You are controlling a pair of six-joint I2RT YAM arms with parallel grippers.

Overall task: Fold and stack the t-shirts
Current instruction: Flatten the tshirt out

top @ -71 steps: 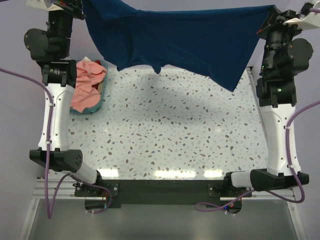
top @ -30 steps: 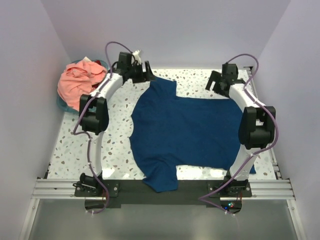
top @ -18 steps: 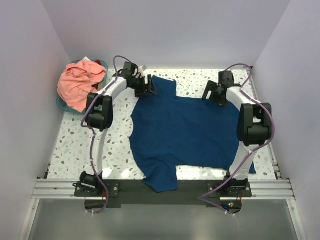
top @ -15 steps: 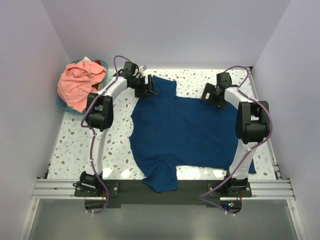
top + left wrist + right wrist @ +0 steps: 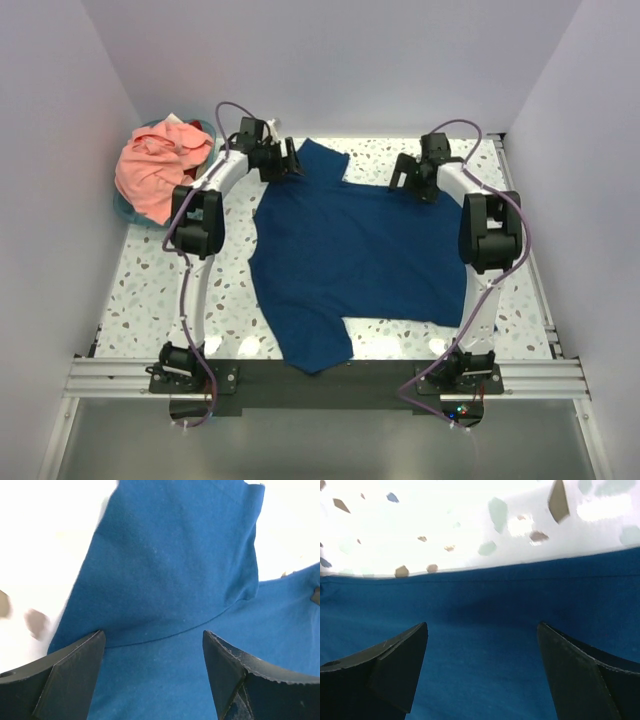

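Far to the left of the navy t-shirt [image 5: 360, 250], the salmon-pink t-shirt [image 5: 155, 172] lies heaped in the teal basket [image 5: 124, 209], well apart from it and not yet folded. It is bundled loosely, so a later pick could come up with only a fold or sleeve and spill the rest beside the basket.

At the navy shirt's far-left corner, the left gripper [image 5: 152, 640] hangs with its fingers spread wide over the far sleeve [image 5: 170, 555], holding nothing. That sleeve lies creased and partly doubled. A pinch here may catch two layers, and a fold made from that grip would probably come out skewed.

The navy shirt itself lies spread on the speckled table [image 5: 150, 270]. Its near sleeve [image 5: 315, 345] reaches the table's near edge. A pull toward that side could drag cloth off the edge.

At the shirt's far-right edge, the right gripper [image 5: 482, 630] is also spread and empty, just above the hem. If it closes too far in from the hem it could gather a ridge of cloth. If the two arms grip at unequal depths, the fold line would likely run crooked.
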